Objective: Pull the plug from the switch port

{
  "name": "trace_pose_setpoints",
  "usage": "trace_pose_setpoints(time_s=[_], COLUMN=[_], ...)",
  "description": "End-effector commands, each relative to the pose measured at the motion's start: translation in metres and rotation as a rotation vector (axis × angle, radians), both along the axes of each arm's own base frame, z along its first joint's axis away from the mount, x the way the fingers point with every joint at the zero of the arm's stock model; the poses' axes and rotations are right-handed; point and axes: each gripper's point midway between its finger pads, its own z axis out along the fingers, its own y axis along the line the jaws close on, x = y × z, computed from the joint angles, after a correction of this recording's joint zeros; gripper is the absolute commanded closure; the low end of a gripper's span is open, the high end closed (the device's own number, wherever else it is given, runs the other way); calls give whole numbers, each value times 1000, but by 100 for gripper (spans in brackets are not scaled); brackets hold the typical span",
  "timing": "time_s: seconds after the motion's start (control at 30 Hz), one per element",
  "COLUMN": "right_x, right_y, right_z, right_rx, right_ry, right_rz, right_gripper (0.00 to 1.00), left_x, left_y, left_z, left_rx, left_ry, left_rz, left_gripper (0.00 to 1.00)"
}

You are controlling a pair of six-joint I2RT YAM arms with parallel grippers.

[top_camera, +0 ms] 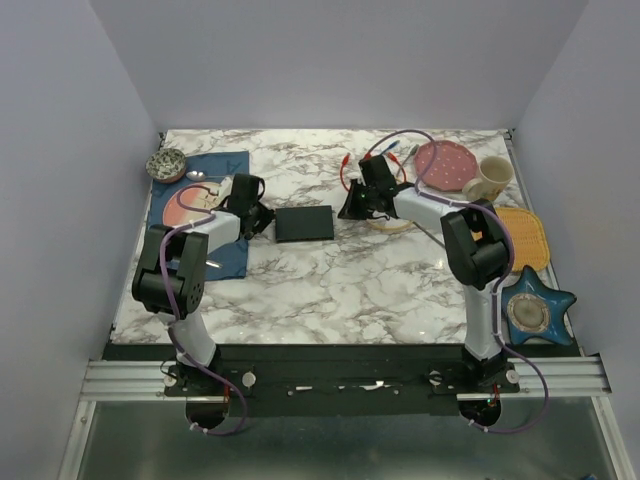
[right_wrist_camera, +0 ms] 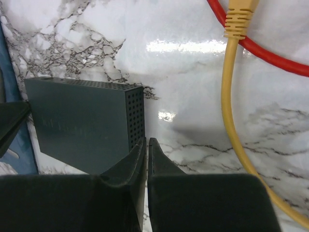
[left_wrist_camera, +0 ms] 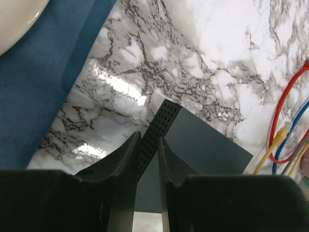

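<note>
The switch (top_camera: 304, 223) is a flat black box lying mid-table; its socket row does not show. My left gripper (top_camera: 262, 218) is at its left end. In the left wrist view the left gripper (left_wrist_camera: 148, 141) has its jaws narrowly apart over the perforated side of the switch (left_wrist_camera: 203, 145). My right gripper (top_camera: 350, 208) is at the switch's right end. In the right wrist view the right gripper (right_wrist_camera: 147, 140) is shut and empty beside the perforated end of the switch (right_wrist_camera: 77, 125). A yellow cable's plug (right_wrist_camera: 239, 14) lies loose on the marble, apart from the switch. No plug shows in the switch.
Red (top_camera: 347, 172), yellow and blue cables (left_wrist_camera: 285, 111) lie behind the right gripper. A blue mat (top_camera: 225, 165) with a peach plate (top_camera: 188, 205), a speckled bowl (top_camera: 166, 164), a pink plate (top_camera: 445, 163), a cream mug (top_camera: 487, 178), an orange mat (top_camera: 525, 235) and a blue star dish (top_camera: 537, 310) line the sides.
</note>
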Motion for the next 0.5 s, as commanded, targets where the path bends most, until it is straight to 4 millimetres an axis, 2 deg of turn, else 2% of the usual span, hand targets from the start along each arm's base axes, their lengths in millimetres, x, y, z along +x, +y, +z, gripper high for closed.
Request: trace_pose_setpoints(time_s=[0.0,0.17,0.23,0.27,0.37,0.4,0.47], right_x=[-3,-14,-20,-26,-44,-50,-64], right_y=[20,29,34,34,40,40,44], right_z=[-18,-23,-21,-22,-21,-22,-22], right_rx=[31,32,32,30,35,32,27], right_ry=[47,63,57,60,65,69,65], right_rz=[40,65,75,79,100,105,124], right_gripper=[89,91,92,92,92,93,93], left_x=[-13,-17,-28,-26,-42,-53,-65], left_y=[3,-20,-29,-35,-59,-71,-82], left_z=[-37,-36,-39,-33,-34,-36,-33], left_rx=[39,-16,-38,-54,-65,-61,-63], left_ry=[105,78,88,55,60,68,59], left_rz=[-27,-102,-127,-134,-204,-244,-282], left_gripper=[70,71,71,71,71,71,71])
